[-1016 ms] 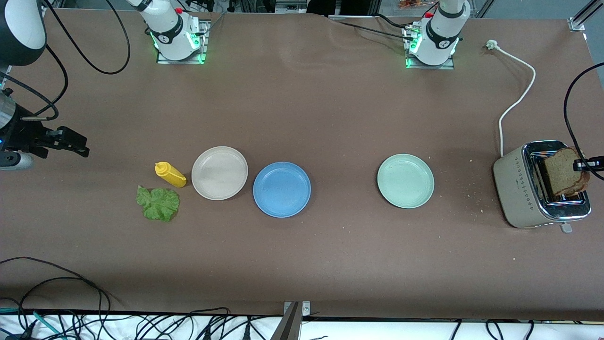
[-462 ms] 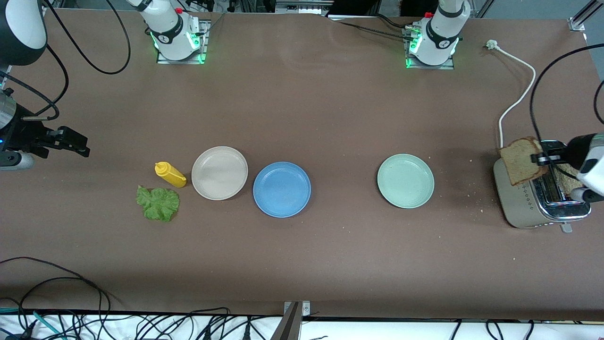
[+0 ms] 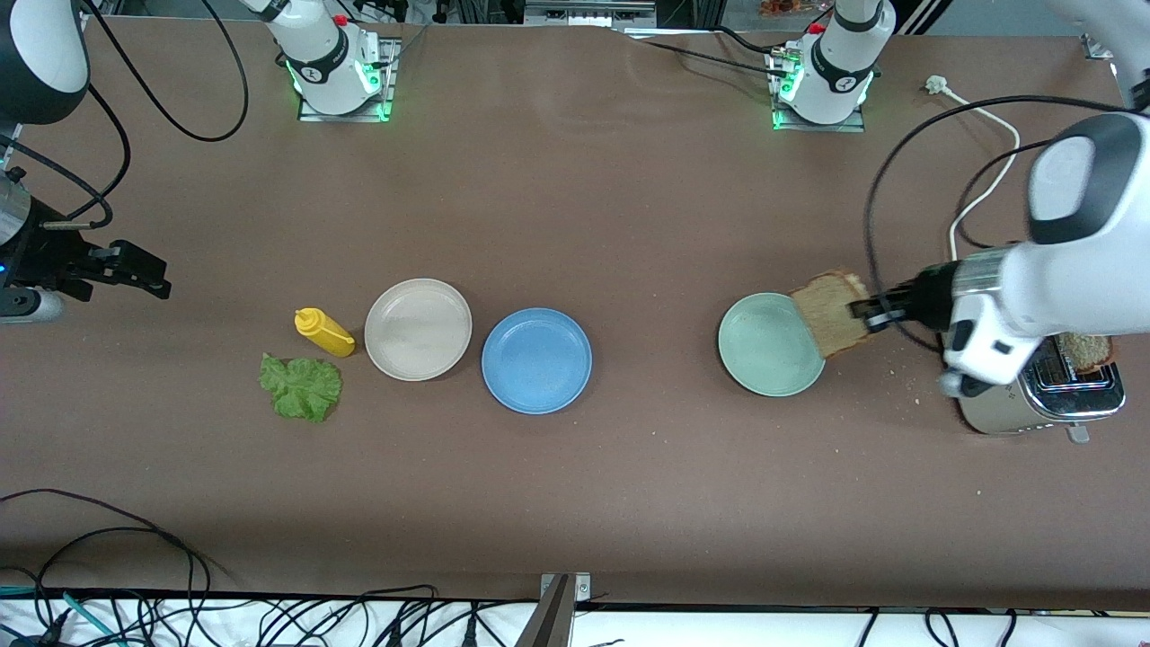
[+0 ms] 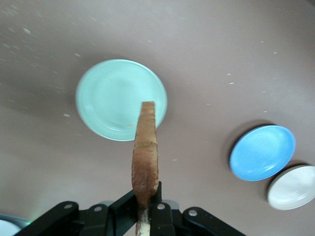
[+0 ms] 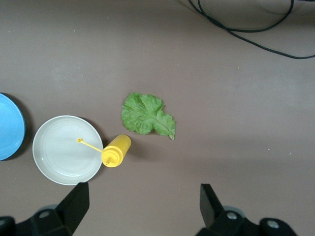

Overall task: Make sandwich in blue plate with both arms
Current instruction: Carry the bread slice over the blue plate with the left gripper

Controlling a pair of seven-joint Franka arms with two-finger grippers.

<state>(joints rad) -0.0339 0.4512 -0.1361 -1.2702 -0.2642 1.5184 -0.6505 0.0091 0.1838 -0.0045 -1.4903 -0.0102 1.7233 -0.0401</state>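
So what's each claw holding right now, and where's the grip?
Left claw pinches a bread slice by one edge, over the mint plate's rim. Right claw is open, holding nothing.

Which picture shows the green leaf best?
The right wrist view: the lettuce lies in the open beside the mustard bottle, ruffles and veins clear. The front view shows it whole but plainer. The left wrist view does not show it.

The white glossy left arm reaches across its end of the table, its black left gripper (image 3: 870, 314) clamped. The black right gripper (image 5: 142, 204) waits in the air, its 2 fingers spread wide.
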